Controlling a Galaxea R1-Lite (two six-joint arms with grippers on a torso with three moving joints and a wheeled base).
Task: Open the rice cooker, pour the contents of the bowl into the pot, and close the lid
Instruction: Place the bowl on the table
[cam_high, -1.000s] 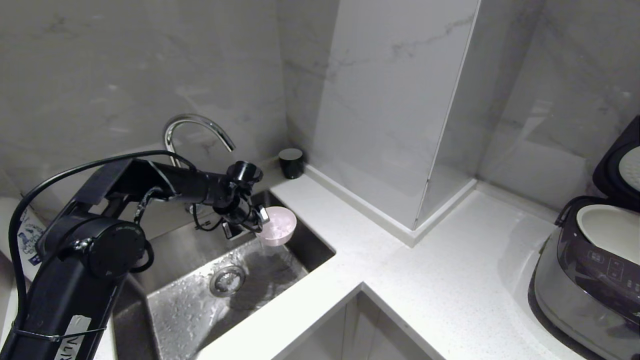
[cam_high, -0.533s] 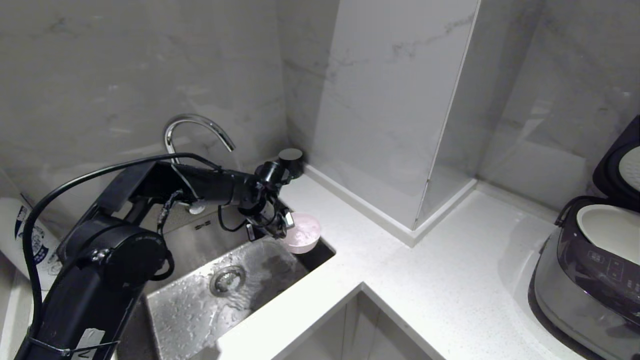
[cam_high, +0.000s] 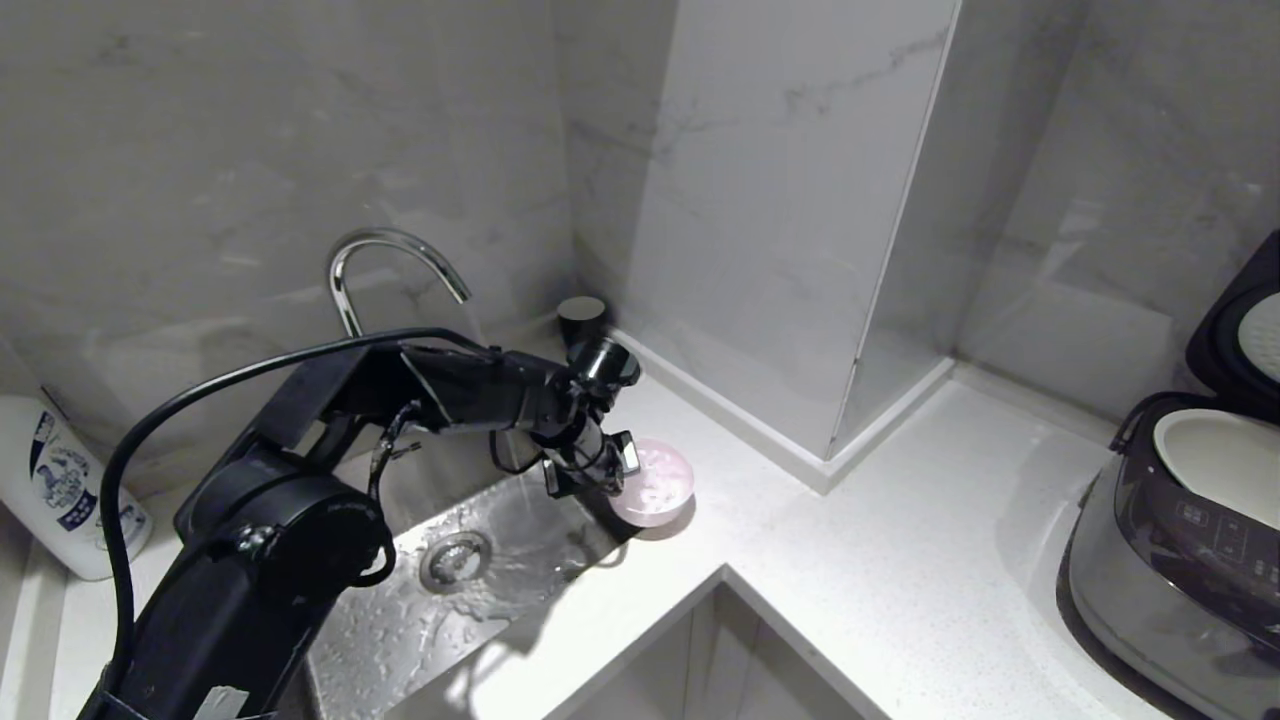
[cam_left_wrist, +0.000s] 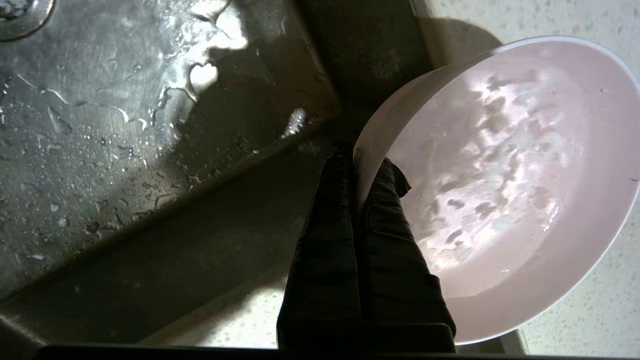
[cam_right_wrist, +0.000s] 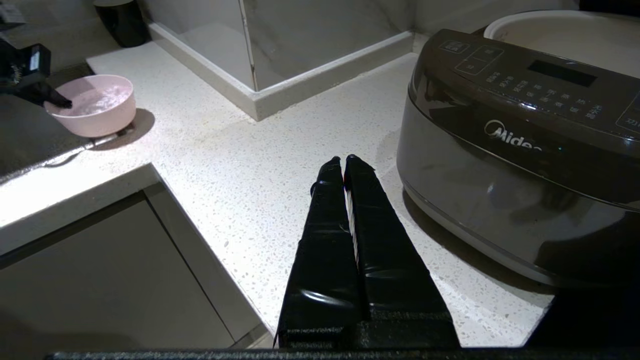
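Observation:
My left gripper (cam_high: 612, 482) is shut on the rim of the pale pink bowl (cam_high: 655, 483), one finger inside and one outside (cam_left_wrist: 360, 165). The bowl (cam_left_wrist: 505, 190) hangs just above the counter at the sink's right corner, with whitish contents (cam_left_wrist: 500, 165) in liquid inside. It also shows in the right wrist view as the bowl (cam_right_wrist: 95, 105). The dark rice cooker (cam_high: 1180, 560) stands at the far right with its lid (cam_high: 1245, 335) raised and the cream pot (cam_high: 1215, 465) exposed. My right gripper (cam_right_wrist: 344, 160) is shut and empty, low in front of the cooker (cam_right_wrist: 520, 150).
A wet steel sink (cam_high: 450, 590) with a drain (cam_high: 455, 560) and a curved tap (cam_high: 385, 265) lies under my left arm. A black cylinder (cam_high: 582, 318) stands in the wall corner and a white bottle (cam_high: 65, 490) at far left. White counter (cam_high: 900, 560) stretches from bowl to cooker.
My left arm has swung right with the bowl, carrying it from over the sink basin to above the counter's edge at the sink's right corner. The grip has stayed shut.

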